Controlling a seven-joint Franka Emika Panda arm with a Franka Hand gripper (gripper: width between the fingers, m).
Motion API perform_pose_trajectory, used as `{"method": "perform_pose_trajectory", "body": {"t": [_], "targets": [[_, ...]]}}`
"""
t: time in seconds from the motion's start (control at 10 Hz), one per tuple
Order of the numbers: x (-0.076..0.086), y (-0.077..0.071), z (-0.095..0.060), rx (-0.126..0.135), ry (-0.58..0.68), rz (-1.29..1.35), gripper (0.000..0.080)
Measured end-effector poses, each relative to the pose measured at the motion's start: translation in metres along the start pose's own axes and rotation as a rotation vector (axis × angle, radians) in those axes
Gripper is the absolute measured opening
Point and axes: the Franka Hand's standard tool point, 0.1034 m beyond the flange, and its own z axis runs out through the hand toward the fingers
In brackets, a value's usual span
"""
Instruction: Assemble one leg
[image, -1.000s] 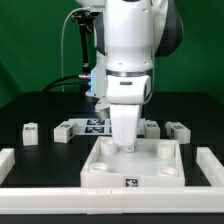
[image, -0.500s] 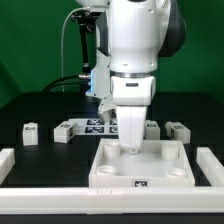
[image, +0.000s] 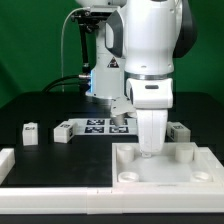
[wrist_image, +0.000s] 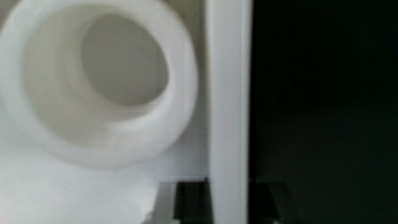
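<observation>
Gripper: the gripper (image: 150, 148) stands low at the rear edge of the tabletop (image: 195, 168). In the wrist view its dark fingertips (wrist_image: 175, 205) sit on either side of the rim wall (wrist_image: 226, 90), apparently clamped on it, and no leg is in its grasp.
Leg: the leg (image: 30, 133) stands free on the black table at the exterior view's far left, well apart from the gripper.
Other legs: a second leg (image: 63, 130) is just beside the marker board (image: 95, 125), and a third leg (image: 180, 129) is behind the tabletop on the exterior view's right.
Handling (judged): it looks like light, stiff moulded plastic with smooth, probably slippery faces. It seems unlikely to break but easy to tip or spin if nudged.
Hold (judged): take it across two opposite flat sides near mid-height, leaving the mating end free.
Seat: the corner hole (wrist_image: 107, 85) is at the wrist view's upper left, and nothing is in it.
</observation>
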Motion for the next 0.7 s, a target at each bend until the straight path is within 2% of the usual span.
{"method": "perform_pose_trajectory", "body": {"t": [0.2, 0.3, 0.4, 0.5, 0.6, 0.7], "targets": [[-0.0002, -0.0001, 0.0001, 0.0, 0.0, 0.0, 0.0065], [-0.0002, -0.0002, 0.0002, 0.0, 0.0, 0.001, 0.0242], [-0.0003, -0.0002, 0.0002, 0.0, 0.0, 0.001, 0.0242], [-0.0003, -0.0002, 0.0002, 0.001, 0.0, 0.001, 0.0425], [-0.0004, -0.0002, 0.0002, 0.001, 0.0, 0.001, 0.0562], [-0.0006, -0.0002, 0.0002, 0.001, 0.0, 0.001, 0.0562]]}}
